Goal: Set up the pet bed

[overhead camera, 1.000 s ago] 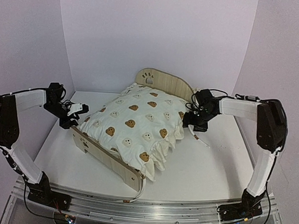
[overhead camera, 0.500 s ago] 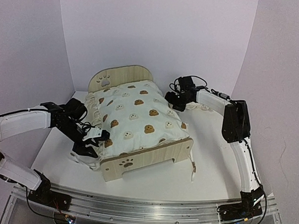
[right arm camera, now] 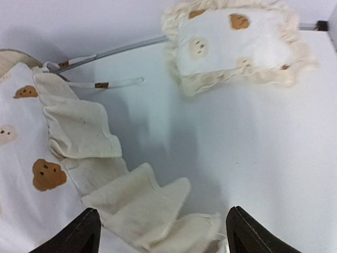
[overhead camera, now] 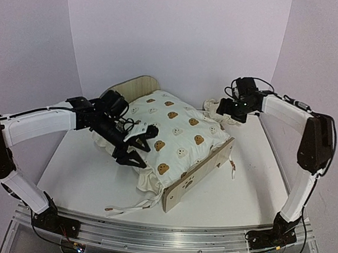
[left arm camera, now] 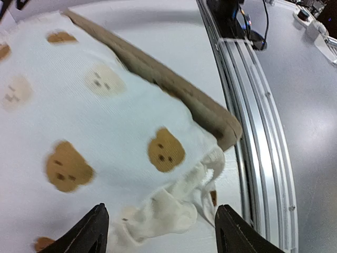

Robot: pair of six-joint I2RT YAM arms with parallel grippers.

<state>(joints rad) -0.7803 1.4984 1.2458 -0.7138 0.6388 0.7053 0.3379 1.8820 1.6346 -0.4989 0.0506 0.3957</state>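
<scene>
White table [overhead camera: 72,167]: one pet bed [overhead camera: 198,171], one cushion [overhead camera: 180,127], one pillow [right arm camera: 231,39]; left claw [left arm camera: 158,221], right claw [right arm camera: 160,232] both wide.

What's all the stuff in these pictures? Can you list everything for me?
pet bed: one, light wood, in the middle of the table, turned at an angle
cushion: one, cream with brown and pale bear faces, lying on the pet bed, frills spilling over the near corner
pillow: one, small, cream with bear faces, on the table beyond the bed, not on it yet
ribbon ties: several, white, trailing from the cushion onto the table
table: one, white
rail: one, silver, along the near edge
left gripper: one, black, open, over the cushion's near left edge
right gripper: one, black, open, above the table between the cushion's frill and the pillow
</scene>
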